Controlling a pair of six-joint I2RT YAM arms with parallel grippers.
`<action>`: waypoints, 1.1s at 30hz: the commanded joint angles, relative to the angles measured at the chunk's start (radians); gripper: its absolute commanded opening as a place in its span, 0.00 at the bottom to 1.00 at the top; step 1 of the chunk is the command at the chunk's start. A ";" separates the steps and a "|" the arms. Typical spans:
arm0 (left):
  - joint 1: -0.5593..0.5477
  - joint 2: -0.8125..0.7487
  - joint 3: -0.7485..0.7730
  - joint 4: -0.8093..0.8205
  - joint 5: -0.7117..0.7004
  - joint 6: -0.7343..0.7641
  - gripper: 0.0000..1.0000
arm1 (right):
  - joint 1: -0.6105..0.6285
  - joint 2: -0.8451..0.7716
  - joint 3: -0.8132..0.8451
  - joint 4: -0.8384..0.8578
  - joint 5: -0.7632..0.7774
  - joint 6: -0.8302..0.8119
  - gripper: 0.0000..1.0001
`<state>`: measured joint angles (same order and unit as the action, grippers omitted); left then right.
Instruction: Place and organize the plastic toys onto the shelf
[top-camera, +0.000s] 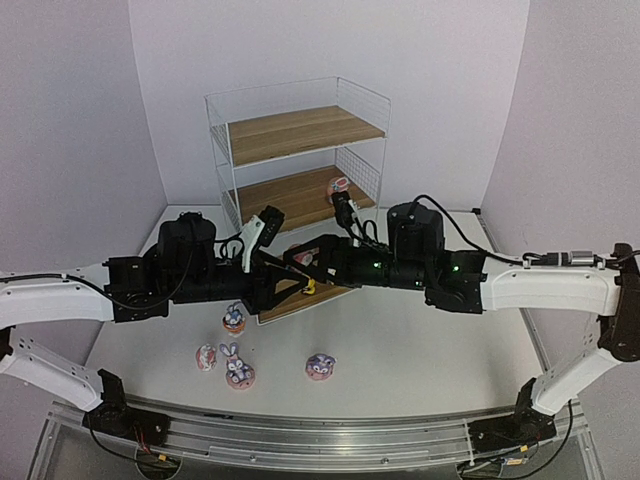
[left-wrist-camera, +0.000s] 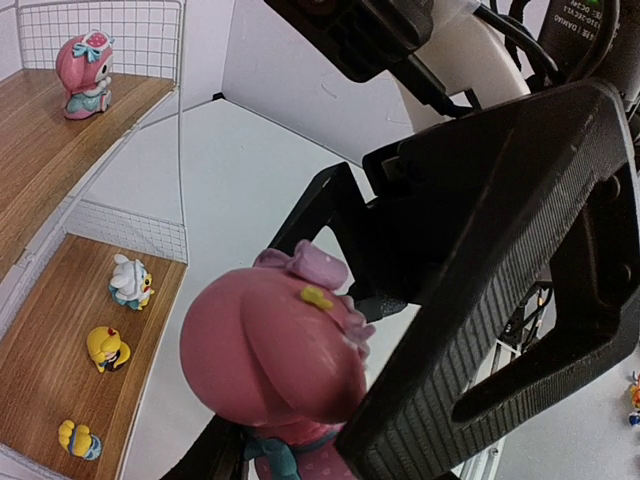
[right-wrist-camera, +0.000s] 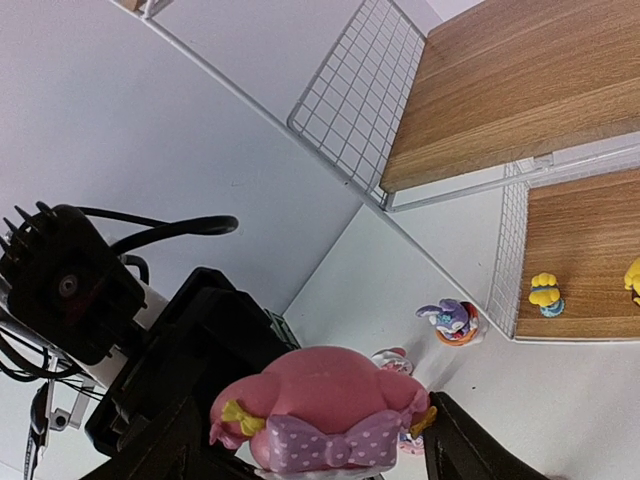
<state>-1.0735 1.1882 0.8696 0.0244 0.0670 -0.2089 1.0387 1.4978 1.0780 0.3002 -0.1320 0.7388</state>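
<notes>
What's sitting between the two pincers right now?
The pink figurine with the bow: the left wrist view shows it inside the left pincer, the right wrist view inside the right pincer. At least one of them grips it; which, I cannot tell.

You have a flat white counter across the middle of the overhead view. Pale lilac walls close it in from nine round to three o'clock. A grey metal rail runs along six o'clock.

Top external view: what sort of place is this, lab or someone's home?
Likely a robot lab cell: two black-and-white arms mounted on a metal rail, a white table boxed by plain lilac walls, and a white wire shelf with brown wooden boards.
</notes>
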 joint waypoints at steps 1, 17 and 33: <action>-0.007 0.006 0.065 0.012 -0.033 0.017 0.00 | 0.011 0.012 0.051 0.051 0.056 0.011 0.69; -0.016 0.021 0.089 -0.053 -0.058 0.042 0.00 | 0.024 0.021 0.063 0.028 0.126 0.050 0.40; -0.017 -0.057 0.078 -0.099 -0.051 0.029 0.95 | 0.025 -0.032 0.039 0.016 0.154 -0.108 0.13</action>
<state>-1.0857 1.1984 0.9237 -0.0646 0.0180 -0.1796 1.0573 1.5089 1.0996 0.2893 -0.0234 0.7128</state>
